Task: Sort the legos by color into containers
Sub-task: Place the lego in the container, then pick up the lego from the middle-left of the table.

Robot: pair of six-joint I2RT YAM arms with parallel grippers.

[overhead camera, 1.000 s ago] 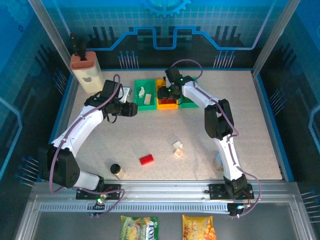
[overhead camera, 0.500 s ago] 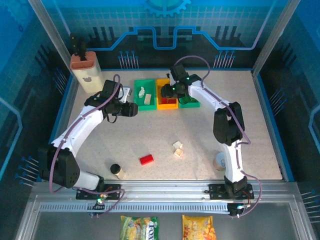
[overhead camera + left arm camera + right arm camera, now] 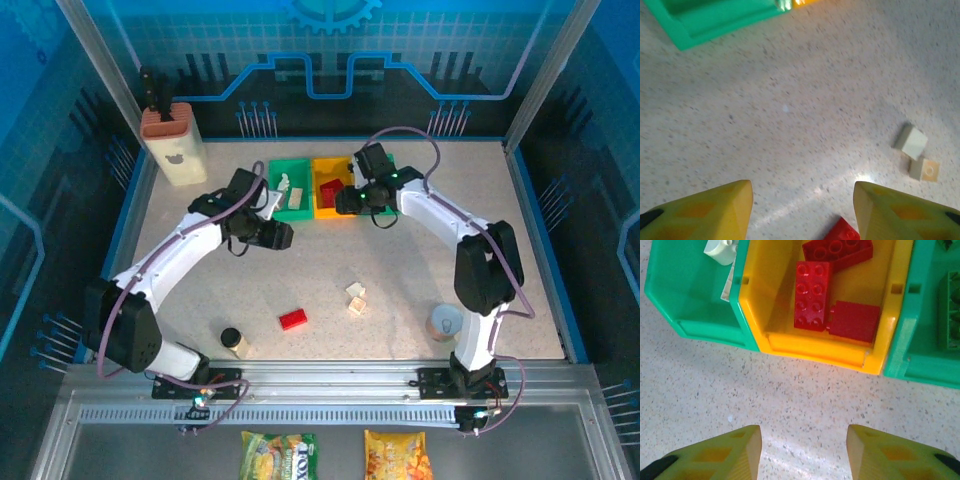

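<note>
**Surface:** speckled beige table top (image 3: pixel 400 260), enclosed by blue printed walls.

**Containers:** 3, in a row at the far side.
- Left green bin (image 3: pixel 291 166): 2 cream pieces (image 3: pixel 285 182) in the top view. The right wrist view cuts 1 of them off at the frame edge.
- Yellow bin (image 3: pixel 765 305), middle: 3 red bricks (image 3: pixel 812 295), 2 with studs up and 1 showing a plain face.
- Right green bin (image 3: pixel 920 340): 2 green bricks (image 3: pixel 952 310), cut by the frame edge. In the top view the right arm covers most of this bin, so its full count cannot be told.

**Loose on the table:** 3 pieces, well apart from the bins.
- 1 red brick (image 3: pixel 293 319). The left wrist view shows just a corner of it at the bottom edge.
- 2 cream bricks (image 3: pixel 355 290), just beside each other.

**End effectors:** 2.
- Left gripper (image 3: pixel 802 192): jaws apart, nothing between them, over bare table between the bins and the loose bricks.
- Right gripper (image 3: pixel 804 437): jaws apart, empty, over the table just in front of the yellow bin.

**Other items:**
- 1 knife block (image 3: pixel 172 140)
- 1 dark-capped jar (image 3: pixel 234 341)
- 1 grey cup (image 3: pixel 445 322)
- 2 snack packets (image 3: pixel 278 455)
</note>
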